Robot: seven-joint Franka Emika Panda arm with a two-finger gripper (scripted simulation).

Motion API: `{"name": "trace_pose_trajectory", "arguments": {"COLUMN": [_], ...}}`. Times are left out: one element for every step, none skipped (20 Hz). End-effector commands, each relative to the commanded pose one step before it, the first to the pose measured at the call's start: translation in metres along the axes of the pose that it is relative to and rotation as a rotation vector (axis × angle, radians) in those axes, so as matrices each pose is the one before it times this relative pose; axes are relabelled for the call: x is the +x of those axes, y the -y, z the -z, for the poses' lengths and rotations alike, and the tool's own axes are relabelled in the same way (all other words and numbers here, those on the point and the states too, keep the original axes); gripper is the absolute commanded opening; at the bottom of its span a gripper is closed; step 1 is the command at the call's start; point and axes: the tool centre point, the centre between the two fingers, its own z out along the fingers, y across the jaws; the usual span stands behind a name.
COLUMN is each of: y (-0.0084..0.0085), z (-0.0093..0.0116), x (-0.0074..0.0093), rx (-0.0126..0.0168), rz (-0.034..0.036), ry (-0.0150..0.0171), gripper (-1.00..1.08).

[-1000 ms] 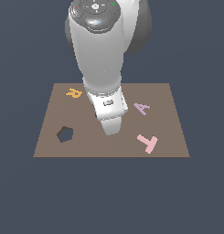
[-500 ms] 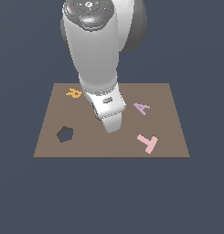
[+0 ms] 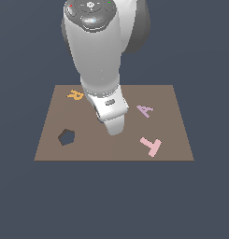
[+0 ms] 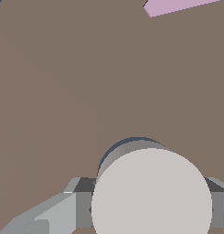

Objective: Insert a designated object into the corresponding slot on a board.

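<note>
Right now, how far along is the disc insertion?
Done: the grey disc sits between the gripper fingers, so the pick looks complete. In hand: the wrist view shows it low over the board, with a dark curved edge beside it, possibly the round hole's rim. The arm hides that spot in the exterior view. Left: seating the disc, opening the gripper, pulling away.
</note>
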Motion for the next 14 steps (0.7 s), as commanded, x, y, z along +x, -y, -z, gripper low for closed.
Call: {"name": "trace_pose_trajectory", "arguments": {"y": [-0.00010,0.00012,-0.00004,0.00009,-0.00001,0.00000,0.00000,0.00000,0.00000,0.00000,0.00000,0.00000,0.00000,0.00000], "z": [-0.00141,-0.00193,-0.00267,-0.00197,-0.00123,-0.00041,0.00000,0.00000,0.00000,0.00000,0.00000,0.00000,0.00000,0.00000], "x": [0.00004,-0.00016,0.00022,-0.00005,0.00010,0.00003,0.00000,0.00000,0.00000,0.00000,0.00000,0.00000,0.00000,0.00000], "rx": [-0.00019,-0.00007,0.00000,-0.00003,0.00000,0.00000,0.00000,0.00000,0.00000,0.00000,0.00000,0.00000,0.00000,0.00000], "rz": [-0.00008,-0.00061,0.00000,-0.00042,0.00000,0.00000,0.00000,0.00000,0.00000,0.00000,0.00000,0.00000,0.00000,0.00000], "ry": [0.00016,0.00032,0.00000,0.00025,0.00000,0.00000,0.00000,0.00000,0.00000,0.00000,0.00000,0.00000,0.00000,0.00000], "gripper": [-1.00,-1.00,-1.00,-1.00,-1.00,-1.00,1.00,1.00,1.00,1.00,1.00,1.00,1.00,1.00]}}
